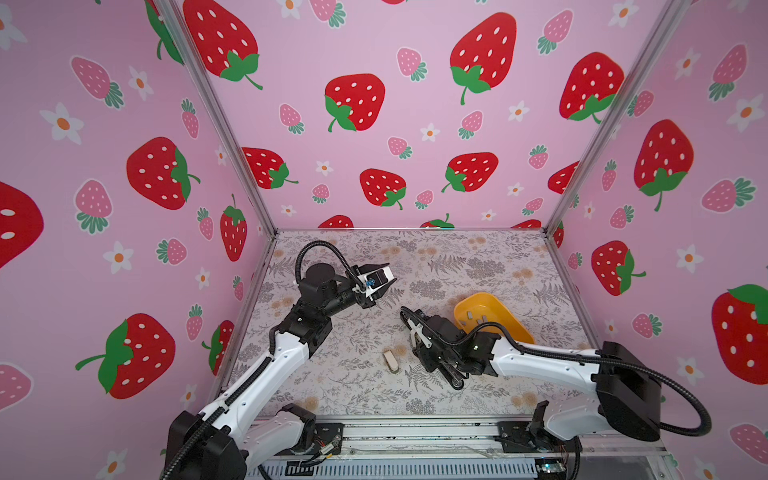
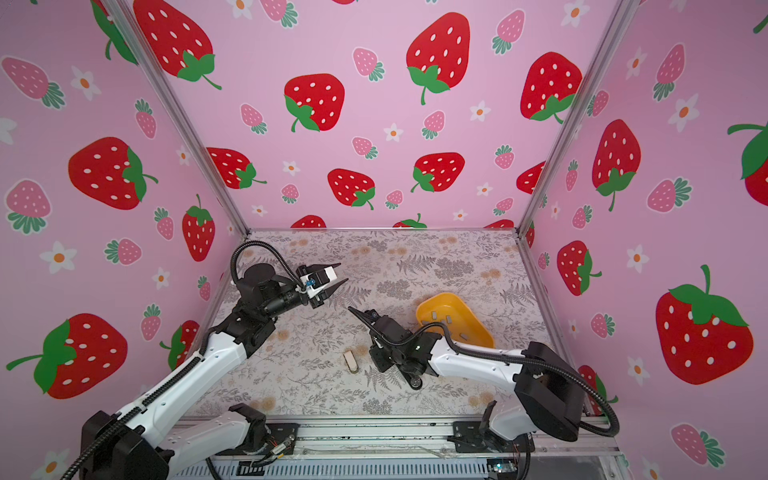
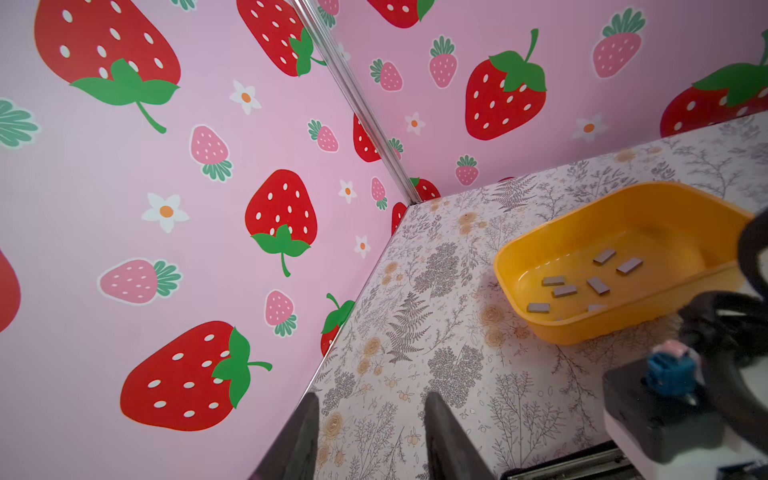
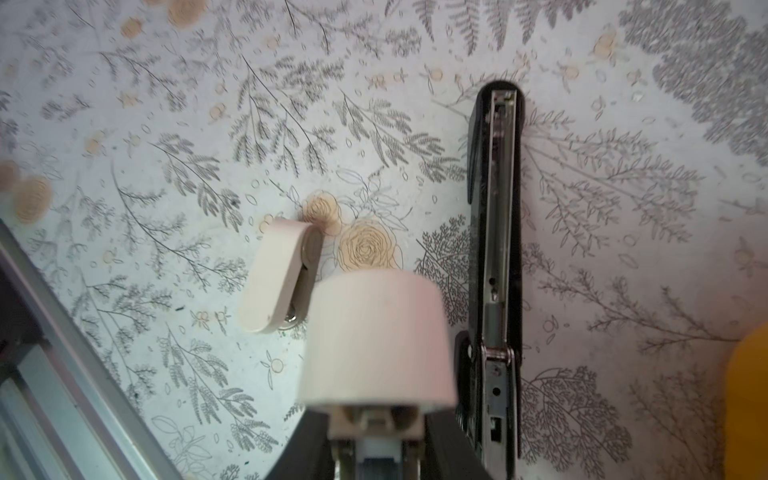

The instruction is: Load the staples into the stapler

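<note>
White block point(image 4: 376, 336) between right pincer point(image 1: 405, 314) fingers, gripped; left pincer point(image 1: 391, 272) apart, empty; stapler point(image 4: 496, 232) open; staples point(image 3: 598, 285) in tray point(image 3: 561, 332).

— What is the left end effector point(image 2: 343, 272) doing?
— It is hovering over the floral surface point(image 2: 415, 257), toward the back left, with its jaws standing apart and nothing sitting between them.
— And the other arm?
— The right end effector point(image 2: 358, 315) is pointing down at the table, near it but not touching. Its jaws are gripping a white block.
— What is lying around?
— A yellow tray point(image 2: 478, 326) is sitting behind the right arm, holding a few grey staples point(image 2: 434, 316). A small cream object point(image 2: 350, 360) is lying just beside that arm's wrist.
</note>
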